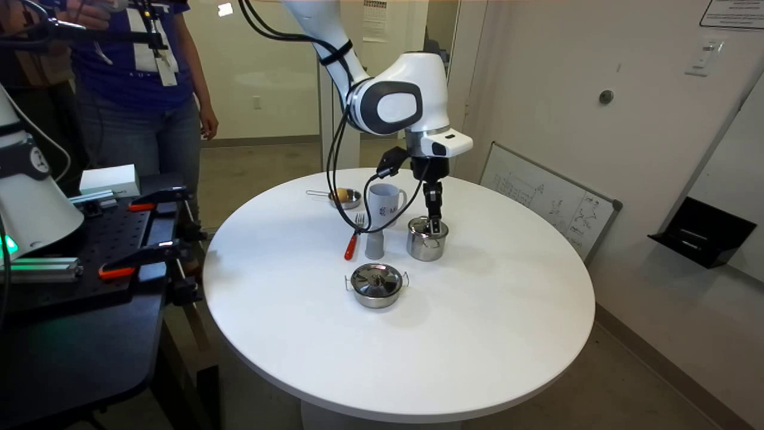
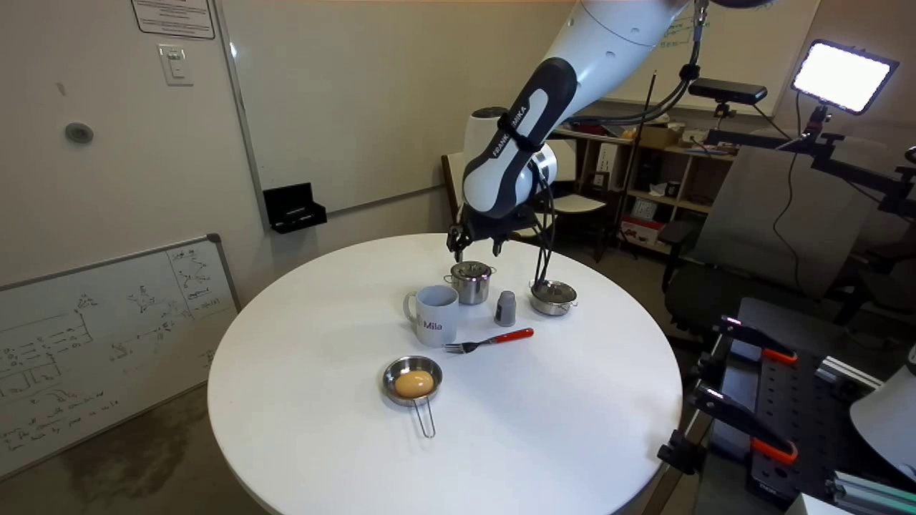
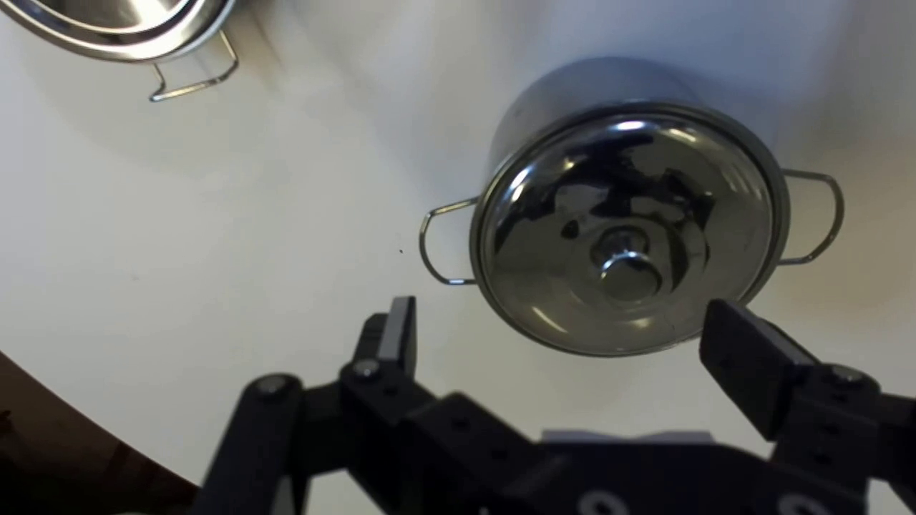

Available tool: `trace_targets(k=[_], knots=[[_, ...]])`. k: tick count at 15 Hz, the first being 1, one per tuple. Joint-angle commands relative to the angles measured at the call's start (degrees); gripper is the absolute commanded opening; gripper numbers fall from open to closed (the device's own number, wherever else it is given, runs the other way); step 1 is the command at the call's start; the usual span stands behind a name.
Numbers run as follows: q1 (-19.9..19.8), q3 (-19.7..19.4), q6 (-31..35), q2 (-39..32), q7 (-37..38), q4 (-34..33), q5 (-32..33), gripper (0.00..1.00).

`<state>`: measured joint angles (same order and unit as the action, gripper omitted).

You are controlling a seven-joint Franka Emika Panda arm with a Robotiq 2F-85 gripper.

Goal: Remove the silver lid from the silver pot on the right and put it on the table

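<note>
The small silver pot [image 1: 426, 249] stands upright on the white round table [image 1: 477, 346]. It also shows in an exterior view [image 2: 472, 290] and in the wrist view [image 3: 565, 96]. The silver lid [image 3: 544, 286] sits on the pot, its round knob pointing up; it also shows in an exterior view [image 2: 469, 270]. My gripper [image 3: 562, 315] is open and empty, just above the pot. In the wrist view the knob lies between the fingers but beyond their tips, and the right fingertip overlaps the lid's edge. In an exterior view the gripper [image 2: 477, 252] straddles the lid from above.
A wider, lower lidded pot [image 1: 376, 292] stands near the small pot. A white mug [image 2: 436, 318], a grey shaker [image 2: 505, 309] and a red-handled fork [image 2: 494, 340] are close by. A small pan [image 2: 392, 393] holds an egg. Cables hang from the arm.
</note>
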<state>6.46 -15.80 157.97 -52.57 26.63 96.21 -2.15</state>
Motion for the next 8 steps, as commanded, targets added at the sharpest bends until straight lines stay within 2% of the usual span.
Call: trace_targets(k=[1,7,8], knots=[[1.1,-0.47,-1.34,1.6,1.67,1.84,-0.7,1.0],[1.56,-0.36,-1.63,1.78,2.65,2.24,-0.88,1.0],[1.63,-0.41,-1.69,1.73,2.8,2.14,-0.89,0.9]])
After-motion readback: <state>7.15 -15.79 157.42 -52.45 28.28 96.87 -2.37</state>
